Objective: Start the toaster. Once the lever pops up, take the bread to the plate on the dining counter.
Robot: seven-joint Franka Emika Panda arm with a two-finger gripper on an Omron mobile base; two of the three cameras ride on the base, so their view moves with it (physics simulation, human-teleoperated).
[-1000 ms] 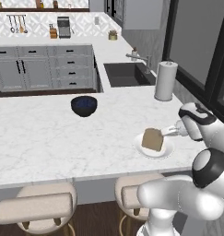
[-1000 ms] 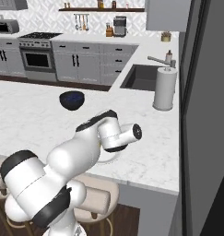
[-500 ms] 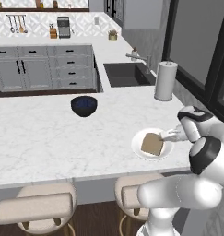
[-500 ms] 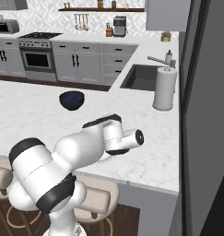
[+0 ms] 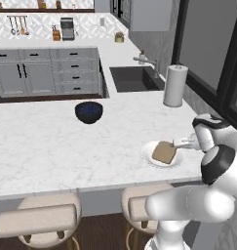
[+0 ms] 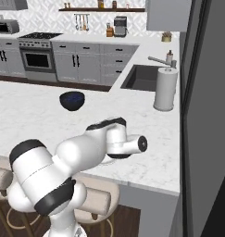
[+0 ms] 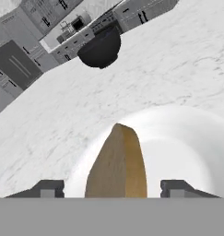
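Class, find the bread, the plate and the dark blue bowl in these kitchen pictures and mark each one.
bread (image 5: 164,152): left base view, middle of its tan top face.
plate (image 5: 150,159): left base view, bare white rim left of the slice.
dark blue bowl (image 5: 88,112): left base view, its front wall.

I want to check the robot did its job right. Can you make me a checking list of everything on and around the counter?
Surface: dining counter, white marble-look, with an overhanging edge.
Job's things: bread lies on the plate.
Clutter: dark blue bowl; paper towel roll near the sink.
Grippers: tool open, fingers on either side of the bread's near end.
Cables: nothing seen.
Surroundings: two stools under the counter edge; grey cabinets; stove.
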